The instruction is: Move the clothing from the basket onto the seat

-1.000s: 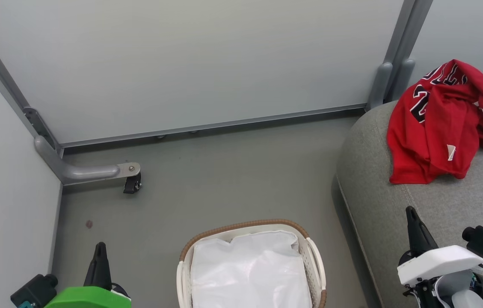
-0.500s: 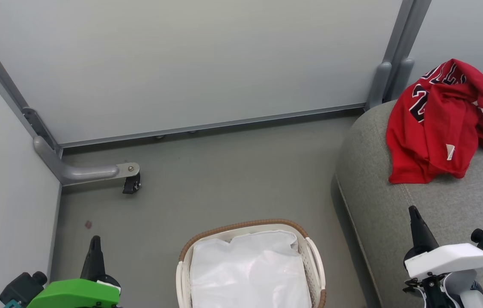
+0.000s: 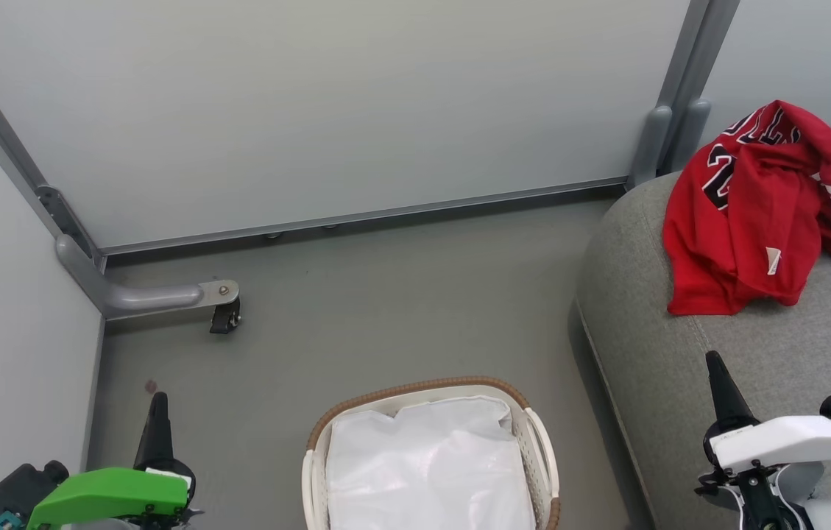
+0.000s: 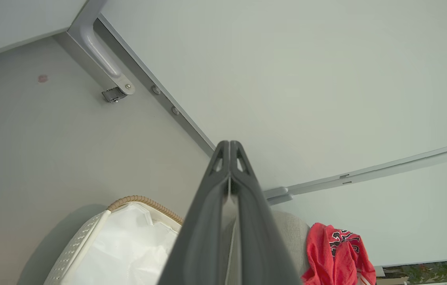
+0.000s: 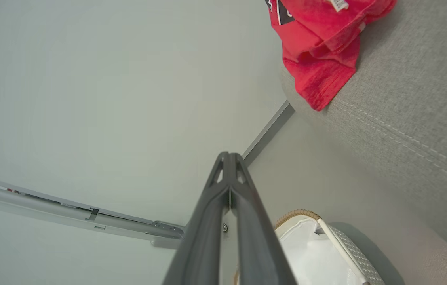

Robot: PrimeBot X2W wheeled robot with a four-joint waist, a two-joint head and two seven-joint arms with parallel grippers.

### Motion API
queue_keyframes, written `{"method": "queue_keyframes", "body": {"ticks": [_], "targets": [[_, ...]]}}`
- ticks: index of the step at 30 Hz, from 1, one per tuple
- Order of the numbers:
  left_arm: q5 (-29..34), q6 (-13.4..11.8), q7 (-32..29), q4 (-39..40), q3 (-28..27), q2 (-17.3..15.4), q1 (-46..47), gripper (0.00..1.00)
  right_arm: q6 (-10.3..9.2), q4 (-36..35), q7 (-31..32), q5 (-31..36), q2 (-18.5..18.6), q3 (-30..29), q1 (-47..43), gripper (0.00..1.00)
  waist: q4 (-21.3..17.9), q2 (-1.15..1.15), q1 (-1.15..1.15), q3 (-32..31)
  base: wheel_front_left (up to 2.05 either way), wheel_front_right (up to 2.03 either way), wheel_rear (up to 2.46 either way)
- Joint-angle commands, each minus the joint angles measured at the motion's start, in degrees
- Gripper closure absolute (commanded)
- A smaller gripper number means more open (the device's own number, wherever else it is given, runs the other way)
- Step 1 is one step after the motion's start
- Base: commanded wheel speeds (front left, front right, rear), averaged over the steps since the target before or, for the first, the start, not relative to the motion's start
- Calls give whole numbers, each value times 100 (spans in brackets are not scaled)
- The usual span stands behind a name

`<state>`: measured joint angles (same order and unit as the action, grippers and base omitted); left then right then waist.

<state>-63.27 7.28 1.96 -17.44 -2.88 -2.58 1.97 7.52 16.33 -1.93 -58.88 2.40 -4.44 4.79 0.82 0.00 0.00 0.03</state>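
Left end effector (image 3: 158, 419) clenched, empty, above floor left of basket (image 3: 415, 388). Right end effector (image 3: 721, 383) clenched, empty, over seat (image 3: 768, 353) front. Clothing (image 3: 746, 221) heaped on seat's far part. Basket shows white liner (image 3: 430, 471), no red visible. Transfer not yet done; next move probably reaching for the clothing.

left end effector (image 3: 158, 403) and right end effector (image 3: 715, 362) both point forward, fingers pressed tight together.

Pale grey partition panels (image 3: 327, 110) enclose a smooth grey floor (image 3: 400, 294), with one castered metal foot (image 3: 165, 297).
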Motion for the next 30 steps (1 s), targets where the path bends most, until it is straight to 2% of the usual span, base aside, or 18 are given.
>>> {"method": "queue_keyframes", "body": {"ticks": [1,30], "targets": [[-146,16,-41,75,-33,-31,167,100,-2,-86,49,-173,43,-28,127,100,-1,0,0,0,0,0,0],[-1552,24,-458,219,-209,-39,318,100,-3,-169,458,-1791,52,-127,152,100,-36,0,0,7,0,0,0]]}}
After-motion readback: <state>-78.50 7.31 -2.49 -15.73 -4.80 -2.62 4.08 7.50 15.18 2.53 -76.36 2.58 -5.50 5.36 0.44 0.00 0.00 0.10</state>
